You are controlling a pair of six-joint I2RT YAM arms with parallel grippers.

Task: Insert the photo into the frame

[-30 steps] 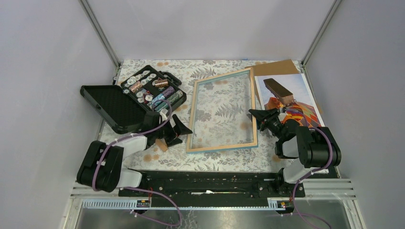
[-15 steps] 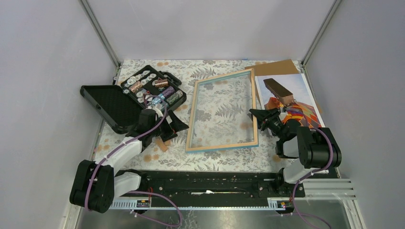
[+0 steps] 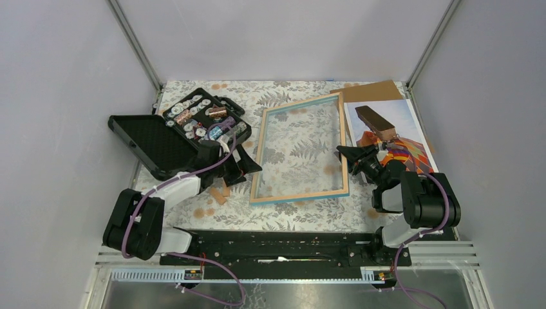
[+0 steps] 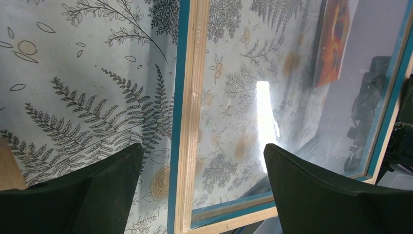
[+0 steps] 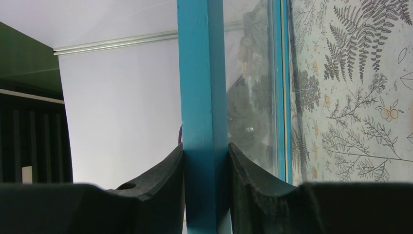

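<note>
Your black case [image 3: 206, 122] at the far left lies open, small parts in its tray. Your left gripper [image 3: 240, 165] gapes wide and empty over the frame [image 3: 300, 196]'s left rim. Your right gripper [image 3: 347, 154] is clamped on its right rim. The photo [image 3: 402, 125] lies at the table's right edge.

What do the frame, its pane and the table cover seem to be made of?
The frame: likely wood, pale bare grain on the upturned face, blue paint on its edges. The pane: clear, glossy, with a glare streak and reflections; glass or acrylic, cannot tell. The table cover: matte fern print lying flat; cloth or paper, unclear.
</note>
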